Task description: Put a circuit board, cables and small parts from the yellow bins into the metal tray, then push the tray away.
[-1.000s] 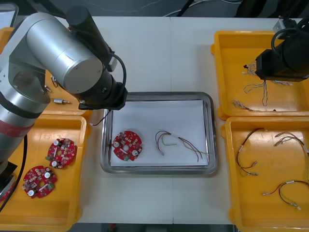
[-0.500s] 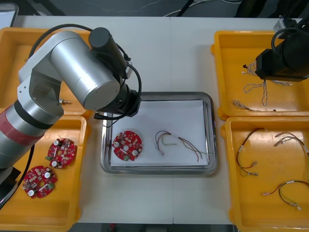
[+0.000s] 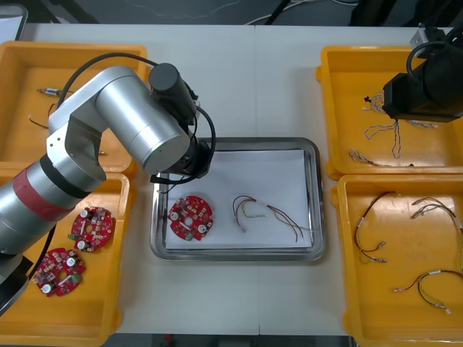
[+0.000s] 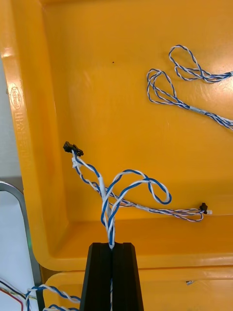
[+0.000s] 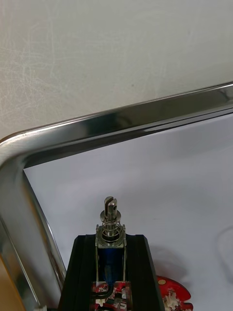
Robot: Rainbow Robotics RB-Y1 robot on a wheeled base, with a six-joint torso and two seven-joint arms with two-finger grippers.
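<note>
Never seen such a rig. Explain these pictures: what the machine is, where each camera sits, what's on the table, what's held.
This is a two-armed robot at a light table. The wide picture looks down from above the arms; the two upright ones come from a camera on each wrist. Yellow bins at both sides hold the stock; the metal tray between them holds a red circuit board and a red and yellow cable. The left jaws, over the tray's far left corner, are shut on a small metal part. The right jaws, over the far right bin, are shut on a twisted blue and white cable.
</note>
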